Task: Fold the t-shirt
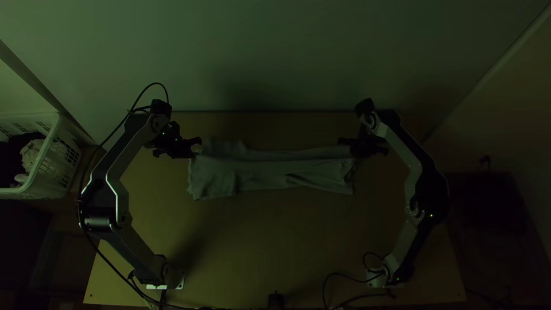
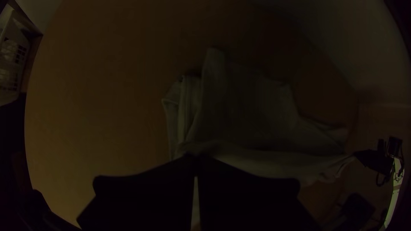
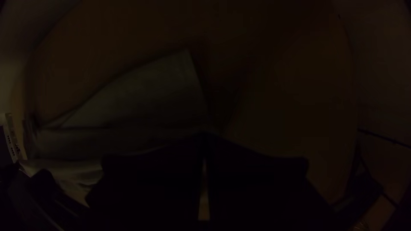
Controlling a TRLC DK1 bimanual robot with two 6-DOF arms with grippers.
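T-shirt [image 1: 264, 174]: located on the table's [image 1: 252, 247] far half, between the arms, in a long, creased, folded strip running left to right. Left gripper [image 1: 198, 147]: fingertips closed together, pinching cloth at the far left end. Right gripper [image 1: 344, 144]: likewise closed, gripping cloth at the far right end.

Logged shirt [image 1: 264, 174] lengthwise across table [image 1: 258, 241], between left gripper [image 1: 191, 150] and right gripper [image 1: 354, 150]. Noted wall [image 1: 287, 57] behind table. Found basket [image 1: 62, 166] left of table, with clothes [image 1: 31, 155] inside.
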